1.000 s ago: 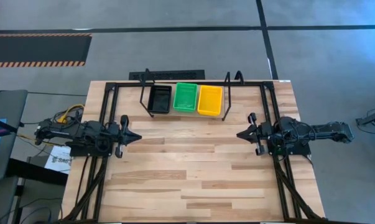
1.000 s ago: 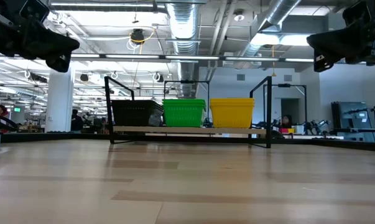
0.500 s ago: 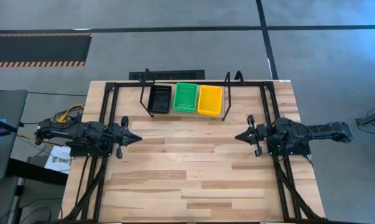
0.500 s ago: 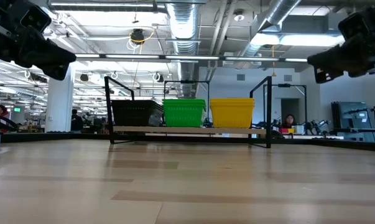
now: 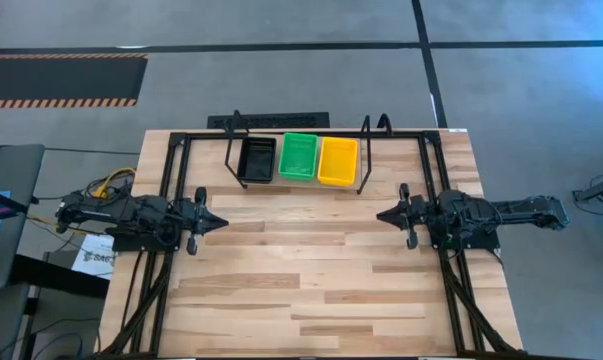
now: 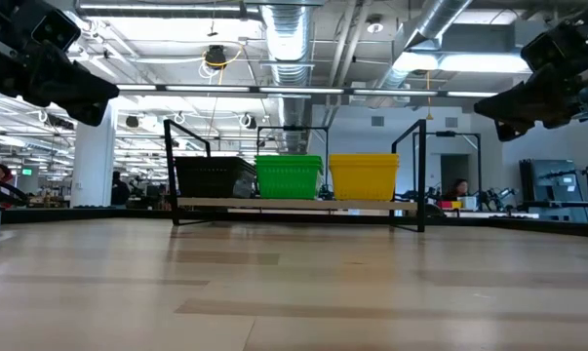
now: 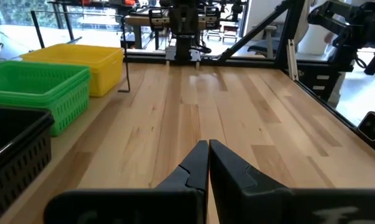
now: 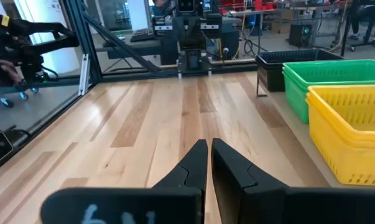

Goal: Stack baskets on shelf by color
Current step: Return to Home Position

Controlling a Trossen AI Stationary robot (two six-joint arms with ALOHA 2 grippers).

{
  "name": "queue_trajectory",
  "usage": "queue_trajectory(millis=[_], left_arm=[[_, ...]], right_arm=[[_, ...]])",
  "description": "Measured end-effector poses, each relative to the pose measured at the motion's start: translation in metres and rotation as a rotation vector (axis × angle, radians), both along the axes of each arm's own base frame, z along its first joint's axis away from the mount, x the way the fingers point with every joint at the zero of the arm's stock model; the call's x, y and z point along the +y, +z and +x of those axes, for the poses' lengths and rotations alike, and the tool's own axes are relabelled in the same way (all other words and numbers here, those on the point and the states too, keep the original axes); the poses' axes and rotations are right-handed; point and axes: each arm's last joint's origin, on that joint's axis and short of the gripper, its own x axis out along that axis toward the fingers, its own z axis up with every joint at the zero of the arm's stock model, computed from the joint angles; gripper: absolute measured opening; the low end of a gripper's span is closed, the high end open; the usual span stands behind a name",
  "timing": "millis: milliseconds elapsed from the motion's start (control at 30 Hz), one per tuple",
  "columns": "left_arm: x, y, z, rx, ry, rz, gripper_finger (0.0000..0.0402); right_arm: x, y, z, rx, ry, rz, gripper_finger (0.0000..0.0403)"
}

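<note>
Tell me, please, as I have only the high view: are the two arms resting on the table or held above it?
Observer: Held above it. In the low view the left gripper and the right gripper hang higher than the wire loops of the shelf.
Operator: Thank you. Are they holding anything?
Observer: No. The wrist views show the left fingers shut together and the right fingers slightly open, with nothing between them.
Operator: Do the baskets stand straight?
Observer: Yes. The low view shows the black basket, green basket and yellow basket upright, side by side on the plank.
</note>
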Motion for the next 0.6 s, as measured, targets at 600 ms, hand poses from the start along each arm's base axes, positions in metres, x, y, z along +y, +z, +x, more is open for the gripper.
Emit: queue_trajectory(millis=[600], left_arm=[[0.0000,-0.0004,0.0000,0.002,-0.003,0.016,0.0000]], right_arm=[[0.0001,0.0007,-0.0001,0.002,0.002,-0.007,0.0043]])
